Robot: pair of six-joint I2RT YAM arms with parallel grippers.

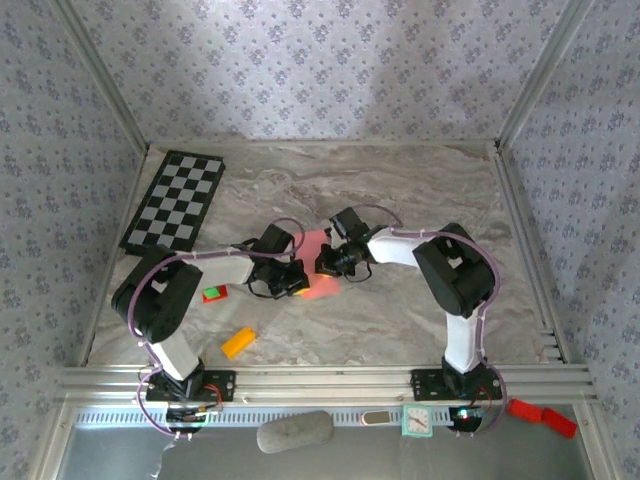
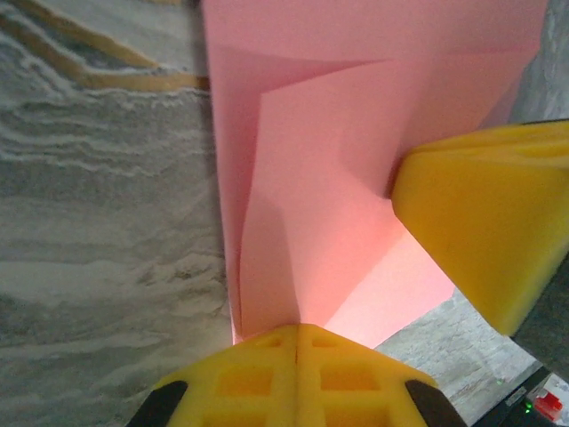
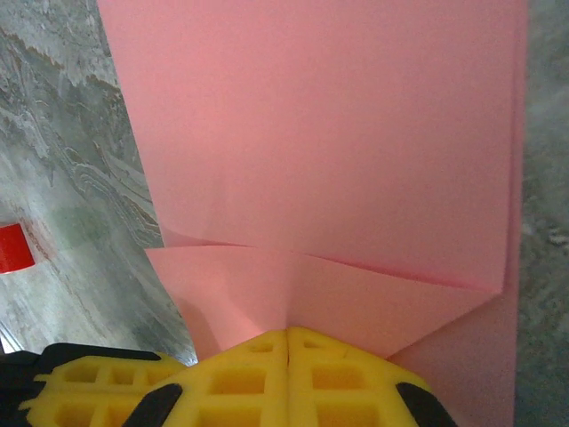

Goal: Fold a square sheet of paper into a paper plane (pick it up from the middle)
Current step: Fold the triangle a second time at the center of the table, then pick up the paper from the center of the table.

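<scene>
1. Two arms of mine reach inward over the marble-patterned table [image 1: 420, 190] and meet near its middle. A checkerboard mat [image 1: 175, 200] lies at the far left, well apart.
2. Between my wrists the square sheet of paper [image 1: 317, 243] lies flat on the table, already creased. My left wrist camera sees overlapping angled flaps, and my right wrist camera sees a fold line running across.
3. I judge its long axis runs from far to near. That puts it to the right of my left fingertips and to the left of my right ones, with neither arm clearly nearer.
4. My left gripper [image 2: 298, 342] has its fingers pressed together, with the tips at the paper's near edge. Whether a layer is caught between them I cannot tell.
5. My right gripper [image 3: 287, 342] is likewise pressed together, its tips at the point of a folded flap. From the left wrist its fingers [image 2: 480, 231] rest against the sheet.
6. An orange block [image 1: 238, 342] and a red-and-green block [image 1: 214, 294] sit to the left, apart from the paper.
</scene>
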